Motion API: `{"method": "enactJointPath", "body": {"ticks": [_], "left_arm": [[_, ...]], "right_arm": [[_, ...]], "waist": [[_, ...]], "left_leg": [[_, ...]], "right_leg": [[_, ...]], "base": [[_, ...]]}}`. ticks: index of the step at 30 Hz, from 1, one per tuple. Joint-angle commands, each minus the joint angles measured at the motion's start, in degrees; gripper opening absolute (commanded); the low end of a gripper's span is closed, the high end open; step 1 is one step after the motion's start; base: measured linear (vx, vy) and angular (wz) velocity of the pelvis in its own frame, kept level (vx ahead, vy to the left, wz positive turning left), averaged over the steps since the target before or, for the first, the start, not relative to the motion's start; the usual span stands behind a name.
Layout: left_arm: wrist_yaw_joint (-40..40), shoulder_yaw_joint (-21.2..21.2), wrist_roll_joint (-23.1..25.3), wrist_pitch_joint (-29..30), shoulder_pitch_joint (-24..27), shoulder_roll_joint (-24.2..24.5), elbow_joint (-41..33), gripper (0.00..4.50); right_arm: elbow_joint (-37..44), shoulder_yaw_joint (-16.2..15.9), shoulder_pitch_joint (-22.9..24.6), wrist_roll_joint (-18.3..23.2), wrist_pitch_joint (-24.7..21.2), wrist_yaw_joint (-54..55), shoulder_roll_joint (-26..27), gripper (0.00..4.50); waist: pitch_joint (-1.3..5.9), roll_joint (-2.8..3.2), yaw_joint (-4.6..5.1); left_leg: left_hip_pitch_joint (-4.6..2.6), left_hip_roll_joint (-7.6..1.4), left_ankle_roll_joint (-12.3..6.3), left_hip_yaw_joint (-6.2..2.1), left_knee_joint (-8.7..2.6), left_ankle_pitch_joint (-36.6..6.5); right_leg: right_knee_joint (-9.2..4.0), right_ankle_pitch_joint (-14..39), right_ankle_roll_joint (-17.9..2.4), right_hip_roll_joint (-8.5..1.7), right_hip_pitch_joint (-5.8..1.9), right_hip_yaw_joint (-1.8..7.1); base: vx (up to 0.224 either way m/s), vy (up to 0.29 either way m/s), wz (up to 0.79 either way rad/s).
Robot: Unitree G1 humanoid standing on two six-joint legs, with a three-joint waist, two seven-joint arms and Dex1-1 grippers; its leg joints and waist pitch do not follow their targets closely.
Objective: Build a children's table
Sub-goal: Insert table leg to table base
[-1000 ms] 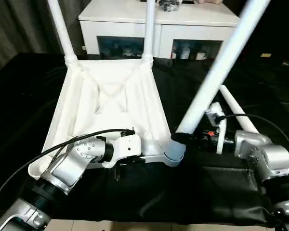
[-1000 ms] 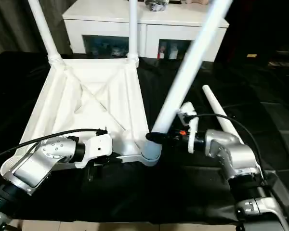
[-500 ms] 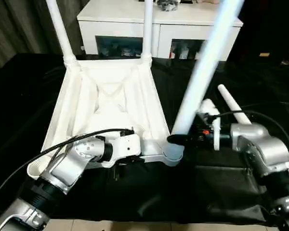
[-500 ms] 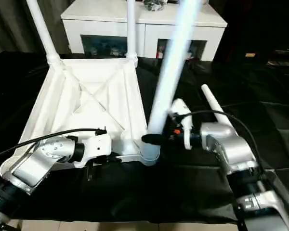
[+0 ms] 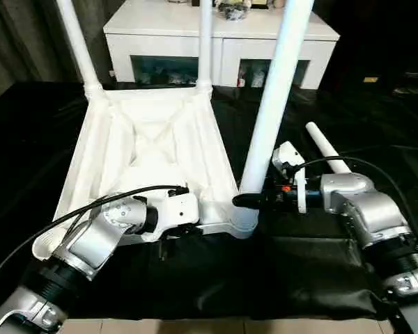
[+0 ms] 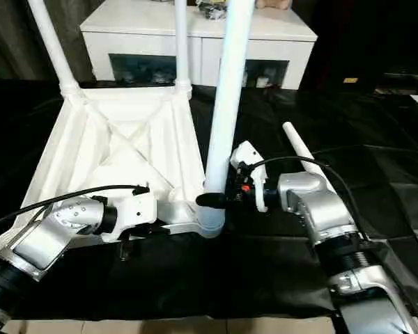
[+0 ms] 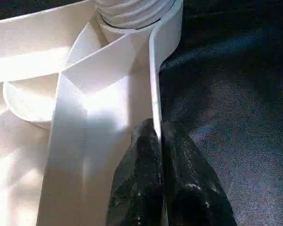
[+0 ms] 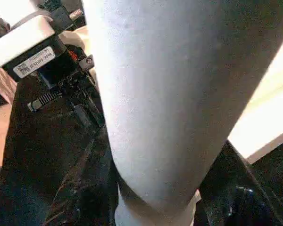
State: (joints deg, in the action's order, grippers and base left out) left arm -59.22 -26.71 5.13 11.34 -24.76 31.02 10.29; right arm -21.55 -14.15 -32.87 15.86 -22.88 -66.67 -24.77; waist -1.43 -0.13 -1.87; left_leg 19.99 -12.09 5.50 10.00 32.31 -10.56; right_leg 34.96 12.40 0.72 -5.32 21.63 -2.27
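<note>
- On the black-draped bench (image 5: 313,271), the children's table (image 5: 150,149) lay upside down, its ribbed underside facing up.
- Compared with a second before, the third leg (image 5: 275,97), which had leaned steeply toward the robot's right, now stood nearly upright in the near right corner socket (image 5: 245,221).
- The right hand (image 5: 245,200) had swung in with it and gripped this leg just above the socket, black fingers around the tube.
- The left hand (image 7: 159,141) had stayed put, fingers pinched nearly closed on the thin near rim of the tabletop, close beside the same socket.
- Two other legs (image 5: 76,45) rose from the far corners; a fourth leg (image 5: 326,146) lay loose on the cloth behind the right forearm.
- Smooth white plastic throughout: round tubes, crossed diagonal ribs, rounded corner cups. The cloth was dark, glossy and creased.
- Bare cloth lay open in front of the table and to its left; a white low cabinet (image 5: 216,35) stood close behind the far edge.
</note>
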Motion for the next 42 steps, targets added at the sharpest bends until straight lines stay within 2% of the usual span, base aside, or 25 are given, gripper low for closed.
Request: {"method": "enactJointPath", "body": {"ticks": [1, 4, 8, 14, 19, 22, 26, 33, 37, 42], "left_arm": [[1.3, 0.7, 2.3, 0.4, -0.3, 0.5, 0.8, 0.0], [1.3, 0.7, 2.2, 0.6, -0.2, 0.6, 0.7, 0.0], [1.2, 0.6, 2.1, 0.9, -0.1, 1.0, 0.3, 0.0], [1.3, 0.7, 2.1, 0.9, -0.2, 1.0, 0.4, 0.0], [1.3, 0.7, 2.1, 0.7, -0.3, 1.0, 0.6, 0.0], [1.3, 0.7, 2.0, 0.8, -0.3, 1.0, 0.6, 0.0], [1.2, 0.7, 2.1, 0.9, -0.3, 1.1, 0.6, 0.0], [1.2, 0.7, 2.1, 0.9, -0.3, 1.2, 0.7, 0.0], [1.2, 0.7, 2.0, 0.9, -0.2, 1.2, 0.6, 0.0], [1.3, 0.7, 2.0, 0.9, 0.0, 1.2, 0.6, 0.0]], "right_arm": [[-2.8, -6.7, 2.1, -3.2, -0.6, -1.5, 1.4, 1.84], [-2.7, -7.4, 1.7, -4.0, 0.6, -1.9, 1.7, 1.84], [-2.3, -8.3, 1.7, -7.2, 5.0, -1.0, 1.0, 1.84], [-1.0, -7.8, 3.1, -7.4, 5.4, -1.8, -0.1, 1.84], [-2.9, -4.6, 3.8, -6.4, 5.9, 0.8, 0.8, 1.84], [-3.7, -2.0, 4.4, -4.7, 5.4, 2.5, 1.8, 1.84], [-5.3, 1.7, 5.7, -2.4, 4.3, 5.2, 2.8, 1.84], [-5.8, 3.3, 8.3, -2.5, 4.2, 6.9, 3.1, 1.84], [-4.8, 4.2, 10.1, -2.2, 4.0, 8.0, 3.0, 1.84], [0.2, 3.2, 14.4, -2.7, 3.6, 8.3, 2.3, 1.84]], "waist": [[2.05, 0.17, -0.1], [2.07, 0.14, -0.07], [2.19, 0.03, -0.07], [2.2, 0.07, 0.03], [2.28, 0.07, 0.07], [2.12, 0.02, 0.12], [2.13, 0.09, 0.13], [2.02, 0.1, 0.22], [2.06, 0.16, 0.22], [2.07, 0.18, 0.0]], "left_leg": [[-0.03, -0.78, -0.18, 0.17, -3.75, -16.0], [-0.03, -0.81, 0.02, 0.11, -3.79, -16.2], [-0.02, -0.82, 0.07, 0.13, -3.76, -15.8], [-0.1, -0.78, -0.04, 0.1, -3.79, -17.0], [0.02, -0.73, -0.33, 0.11, -3.75, -16.3], [-0.04, -0.73, -0.12, 0.05, -3.9, -17.8], [-0.02, -0.76, 0.05, -0.01, -3.97, -18.3], [-0.15, -0.75, 0.39, -0.08, -4.06, -20.3], [-0.07, -0.74, 0.37, -0.13, -4.1, -19.9], [-0.07, -0.77, 0.37, -0.09, -4.15, -19.0]], "right_leg": [[-4.5, 11.8, -12.0, -1.66, -1.32, 1.56], [-4.44, 11.4, -12.1, -1.6, -1.28, 1.55], [-4.31, 9.7, -12.2, -1.58, -1.32, 1.55], [-4.43, 10.6, -12.0, -1.52, -1.28, 1.64], [-4.23, 8.3, -12.6, -1.42, -1.39, 1.58], [-4.54, 11.4, -12.0, -1.52, -1.26, 1.58], [-4.62, 12.0, -11.8, -1.48, -1.17, 1.57], [-5.01, 15.1, -10.8, -1.53, -0.86, 1.6], [-4.93, 14.3, -10.8, -1.45, -0.9, 1.56], [-4.91, 13.1, -10.3, -1.41, -0.96, 1.64]], "base": [[0.0, 0.0, 0.0], [0.0, 0.0, 0.0], [0.0, 0.0, 0.0], [0.0, 0.0, 0.0], [0.0, 0.0, 0.0], [0.0, 0.0, 0.0], [0.0, 0.0, 0.0], [0.0, 0.0, 0.0], [0.0, 0.0, 0.0], [0.0, 0.0, 0.0]]}}
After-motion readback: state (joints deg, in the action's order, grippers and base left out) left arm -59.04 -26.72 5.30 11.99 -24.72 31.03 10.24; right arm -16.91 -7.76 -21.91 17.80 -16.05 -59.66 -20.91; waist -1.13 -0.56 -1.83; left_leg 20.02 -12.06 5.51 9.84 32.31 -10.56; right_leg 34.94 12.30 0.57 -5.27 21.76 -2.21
